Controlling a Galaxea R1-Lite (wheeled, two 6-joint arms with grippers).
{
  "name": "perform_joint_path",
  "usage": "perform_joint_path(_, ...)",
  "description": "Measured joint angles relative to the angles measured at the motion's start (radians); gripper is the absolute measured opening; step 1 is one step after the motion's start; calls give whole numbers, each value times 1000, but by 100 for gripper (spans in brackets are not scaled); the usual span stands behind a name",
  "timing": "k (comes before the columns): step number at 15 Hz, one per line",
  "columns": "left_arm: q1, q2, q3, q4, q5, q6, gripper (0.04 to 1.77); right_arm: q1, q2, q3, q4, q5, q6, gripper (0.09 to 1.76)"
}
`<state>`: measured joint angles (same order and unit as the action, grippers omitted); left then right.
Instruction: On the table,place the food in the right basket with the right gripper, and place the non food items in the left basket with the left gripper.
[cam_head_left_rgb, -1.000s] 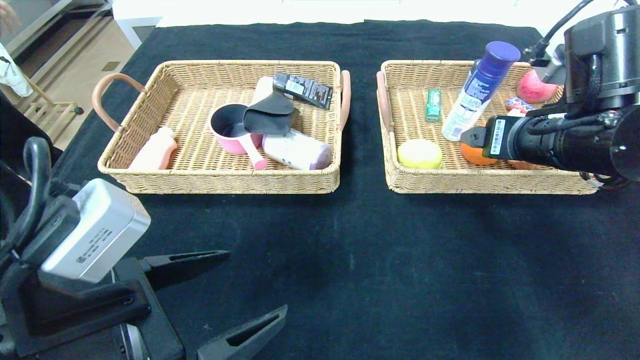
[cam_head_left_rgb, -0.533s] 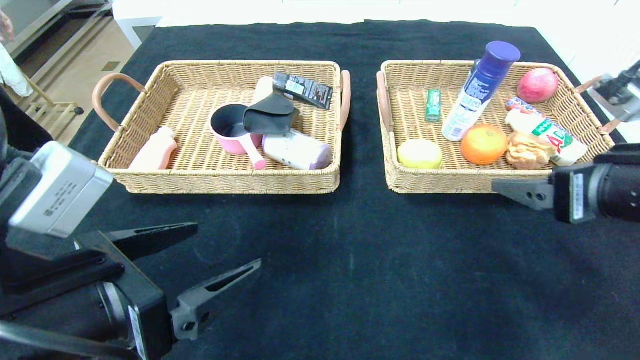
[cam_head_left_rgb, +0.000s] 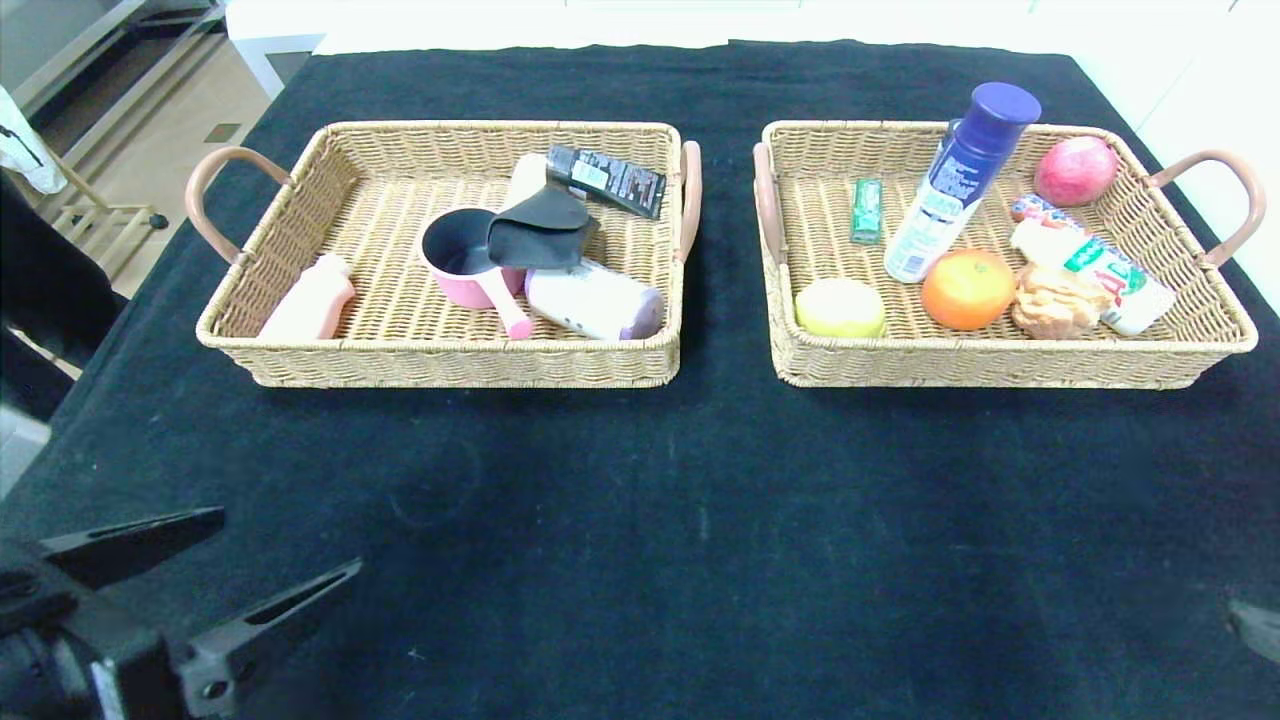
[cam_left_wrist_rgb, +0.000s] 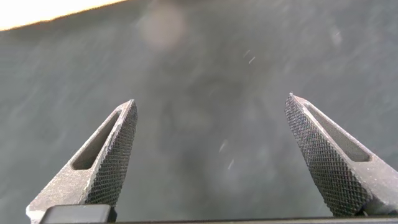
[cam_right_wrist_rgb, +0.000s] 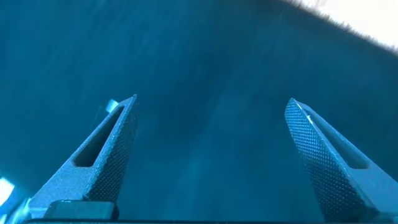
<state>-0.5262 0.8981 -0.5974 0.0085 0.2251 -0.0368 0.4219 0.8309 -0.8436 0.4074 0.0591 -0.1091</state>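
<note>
Over the bare table, near its front corners, I see my left gripper and right gripper both spread, holding nothing.

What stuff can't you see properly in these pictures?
- Head view: the black pouch covers part of the pink saucepan and the pale bottle behind it.
- Head view: the right gripper is nearly all cut off by the picture's edge.
- Head view: print on the green packet is too small to read.
- Wrist views: only open fingers over the black table and a basket's edge show.
</note>
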Motion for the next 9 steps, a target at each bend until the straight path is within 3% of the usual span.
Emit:
perform_joint_path(2,61,-83,5,74,-23,4,172,6,-112,5,105,11,-3,170)
perform_joint_path(5,157,-208,5,183,-105,10,172,-2,-262,1,247,40,-3,170)
perform_joint_path(9,289,-357,-12,266,-220,44,172,-93,-397,-76,387,158,-3,170)
